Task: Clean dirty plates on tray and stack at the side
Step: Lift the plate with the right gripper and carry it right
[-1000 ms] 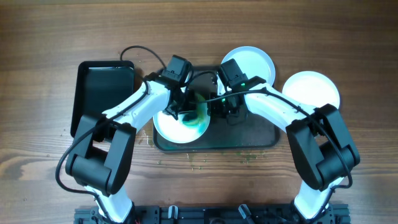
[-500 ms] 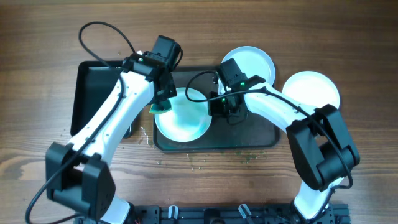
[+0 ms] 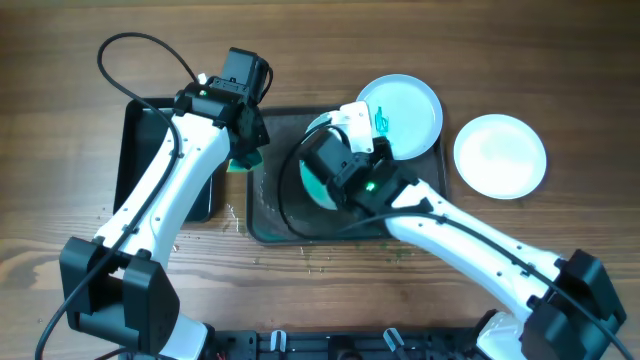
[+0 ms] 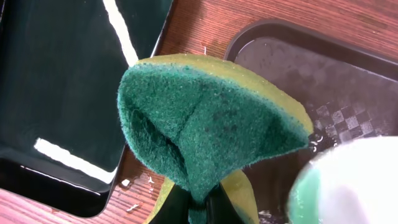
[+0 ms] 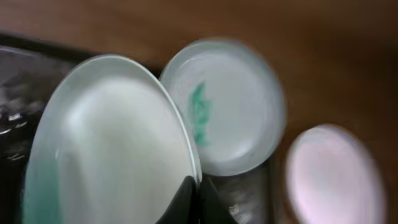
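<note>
My right gripper [image 3: 338, 172] is shut on the rim of a white plate [image 3: 318, 188] and holds it tilted on edge above the dark grey tray [image 3: 265, 226]. In the right wrist view the held plate [image 5: 112, 143] looks mostly plain with a teal tinge at its lower left, pinched between the fingers [image 5: 196, 186]. A second plate [image 3: 402, 112] with a teal smear lies at the tray's back right corner. A third, plain plate [image 3: 500, 155] lies on the table to the right. My left gripper [image 3: 243, 152] is shut on a green and yellow sponge [image 4: 205, 124] over the tray's left edge.
A smaller glossy black tray [image 3: 150, 140] lies left of the grey tray, under my left arm. Small crumbs and drops are scattered on the wood in front of the grey tray [image 4: 323, 81]. A black cable loops behind the left arm.
My left gripper has drawn the sponge off the plate to the tray's left edge. My right gripper has raised that plate off the tray and tipped it on edge.
</note>
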Available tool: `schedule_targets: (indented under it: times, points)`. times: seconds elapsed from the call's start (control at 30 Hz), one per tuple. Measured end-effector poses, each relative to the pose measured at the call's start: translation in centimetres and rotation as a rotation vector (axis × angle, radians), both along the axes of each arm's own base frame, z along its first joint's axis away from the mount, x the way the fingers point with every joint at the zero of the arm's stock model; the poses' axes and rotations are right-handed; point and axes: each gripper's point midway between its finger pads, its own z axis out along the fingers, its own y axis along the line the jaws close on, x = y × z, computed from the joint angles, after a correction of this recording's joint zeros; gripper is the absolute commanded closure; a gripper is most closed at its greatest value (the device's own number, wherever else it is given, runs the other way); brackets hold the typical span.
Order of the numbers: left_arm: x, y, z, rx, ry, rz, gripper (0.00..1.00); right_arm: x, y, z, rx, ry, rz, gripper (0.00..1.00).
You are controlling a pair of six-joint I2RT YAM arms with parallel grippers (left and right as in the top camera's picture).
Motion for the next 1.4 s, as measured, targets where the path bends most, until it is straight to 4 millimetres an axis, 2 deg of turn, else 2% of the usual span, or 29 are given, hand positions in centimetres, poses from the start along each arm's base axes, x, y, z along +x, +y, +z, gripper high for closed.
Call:
schedule_targets:
  times: [0.13, 0.37, 0.5, 0.6, 0.67, 0.7, 0.73, 0.8, 0.9, 0.97, 1.03, 1.1, 1.2, 1.3, 1.33, 1.4]
  points:
    - [0.0, 0.0, 0.0, 0.0, 0.0, 0.0, 0.96, -1.9, 1.7, 3.9, -0.227, -0.185, 0.076, 0.96]
    - [0.0, 0.0, 0.0, 0.001, 0.0, 0.0, 0.96, -2.5, 3.5, 10.7, -0.391, -0.461, 0.026, 0.96]
    - [0.0, 0.1, 0.0, 0.003, -0.001, 0.001, 0.96, -2.5, 3.5, 11.3, -0.438, -0.466, 0.026, 0.96]
    - [0.0, 0.1, 0.0, 0.003, -0.001, 0.001, 0.96, -2.4, 3.5, 10.8, -0.392, -0.461, 0.024, 0.96]
    - [0.0, 0.1, 0.0, 0.003, -0.001, 0.001, 0.96, -2.0, 3.0, 9.1, -0.308, -0.395, 0.05, 0.94]
    - [0.0, 0.1, 0.0, 0.003, -0.001, 0.001, 0.96, -1.9, 2.4, 8.2, -0.261, -0.341, 0.057, 0.89]
    - [0.0, 0.1, 0.0, 0.003, -0.001, 0.001, 0.96, -1.7, 1.5, 7.3, -0.205, -0.28, 0.05, 0.78]
    - [0.0, 0.1, 0.0, 0.003, -0.001, 0.001, 0.96, -0.9, -2.1, 5.5, -0.025, -0.125, -0.028, 0.64]
    - [0.0, 0.1, 0.0, 0.004, -0.001, 0.001, 0.96, -0.2, -9.2, 1.7, 0.296, 0.184, -0.228, 0.61]
    - [0.0, 0.1, 0.0, 0.003, -0.001, 0.001, 0.96, -1.0, -11.8, -1.2, 0.434, 0.338, -0.31, 0.55]
    - [0.0, 0.1, 0.0, 0.004, -0.001, 0.001, 0.96, -2.1, -12.9, -4.5, 0.513, 0.461, -0.347, 0.52]
    - [0.0, 0.1, 0.0, 0.004, -0.001, 0.001, 0.96, -3.3, -12.7, -8.1, 0.554, 0.575, -0.324, 0.51]
    - [0.0, 0.1, 0.0, 0.003, -0.001, 0.001, 0.96, -4.2, -12.1, -11.4, 0.554, 0.656, -0.271, 0.5]
    - [0.0, 0.1, 0.0, 0.004, -0.001, 0.001, 0.96, -4.4, -12.0, -13.6, 0.531, 0.704, -0.249, 0.51]
    - [0.0, 0.1, 0.0, 0.004, -0.001, 0.001, 0.96, -4.2, -11.9, -14.2, 0.524, 0.708, -0.239, 0.62]
    - [0.0, 0.1, 0.0, 0.004, -0.001, 0.001, 0.96, -4.1, -11.9, -15.7, 0.508, 0.732, -0.228, 0.95]
